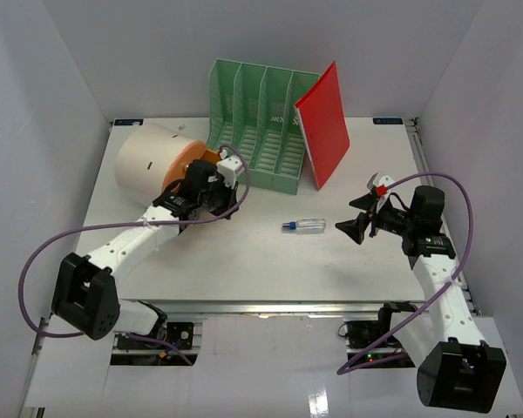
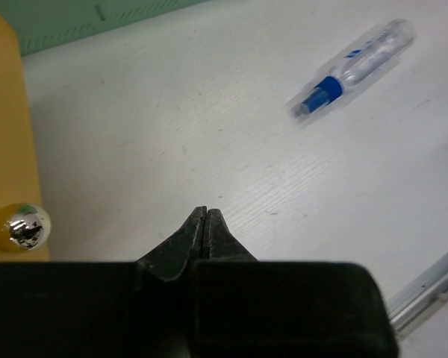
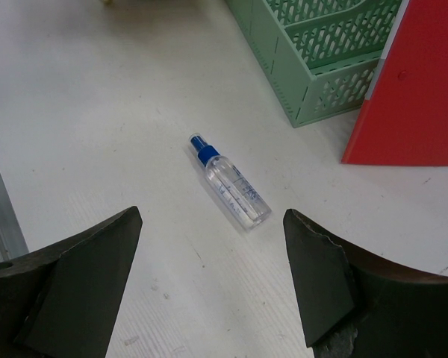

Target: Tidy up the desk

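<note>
The white desk holds a small clear spray bottle with a blue cap, lying on its side near the middle. My right gripper is open and empty, just right of the bottle and pointing at it. In the right wrist view the bottle lies ahead of the open gripper, apart from it. My left gripper is shut and empty, next to the orange face of a beige cylinder. In the left wrist view the shut gripper hovers over bare desk, with the bottle far ahead to the right.
A green slotted file rack stands at the back, and a red folder leans on its right end. The cylinder's orange face carries a shiny metal knob. The desk's metal rail runs along the near edge.
</note>
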